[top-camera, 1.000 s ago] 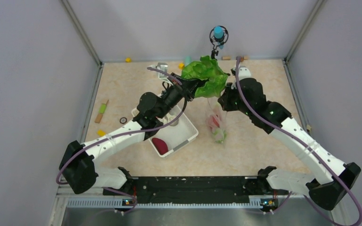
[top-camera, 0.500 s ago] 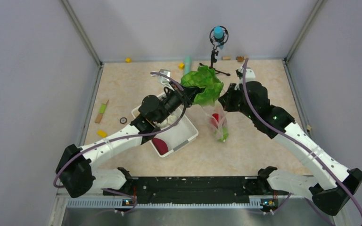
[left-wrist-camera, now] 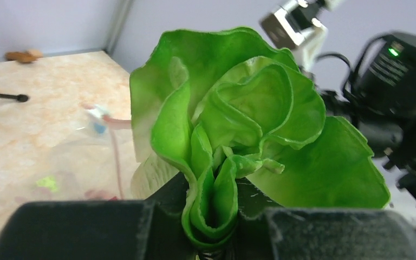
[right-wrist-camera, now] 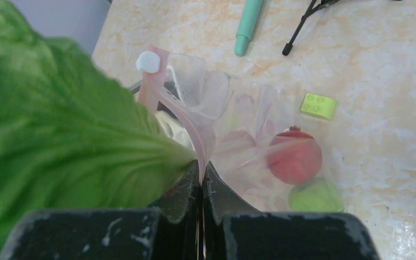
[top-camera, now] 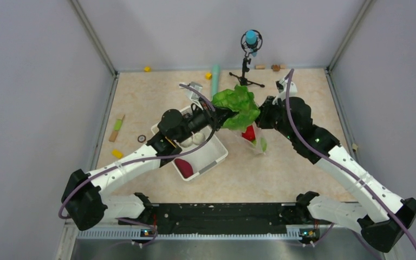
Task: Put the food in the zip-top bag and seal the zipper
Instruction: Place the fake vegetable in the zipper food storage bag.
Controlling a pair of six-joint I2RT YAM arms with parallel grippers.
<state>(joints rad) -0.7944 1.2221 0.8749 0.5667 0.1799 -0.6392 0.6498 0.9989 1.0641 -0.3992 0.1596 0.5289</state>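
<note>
My left gripper (top-camera: 220, 115) (left-wrist-camera: 214, 216) is shut on the stem folds of the green leafy cabbage (top-camera: 238, 105) (left-wrist-camera: 238, 108). It holds the cabbage over the mouth of the zip-top bag (top-camera: 254, 142) (right-wrist-camera: 238, 124). My right gripper (top-camera: 264, 116) (right-wrist-camera: 201, 179) is shut on the bag's mouth edge, pinching the pinkish zipper (right-wrist-camera: 162, 97) with its white slider raised. Inside the bag lie a red pomegranate (right-wrist-camera: 294, 156) and a green apple (right-wrist-camera: 314, 196). The cabbage leaf (right-wrist-camera: 49, 119) presses against the bag's open side.
The white basket (top-camera: 216, 157) beside the left arm holds a maroon root (top-camera: 183, 167) and whitish pieces (top-camera: 197, 138). A teal cylinder (top-camera: 215, 72), a black tripod (top-camera: 245, 70) and small blocks (right-wrist-camera: 318, 104) (top-camera: 116, 153) lie on the table, and walls close in three sides.
The left gripper has carried the cabbage nearer and lower, onto the bag's mouth. The right gripper turned slightly, still holding the bag, and the bag moved with it.
</note>
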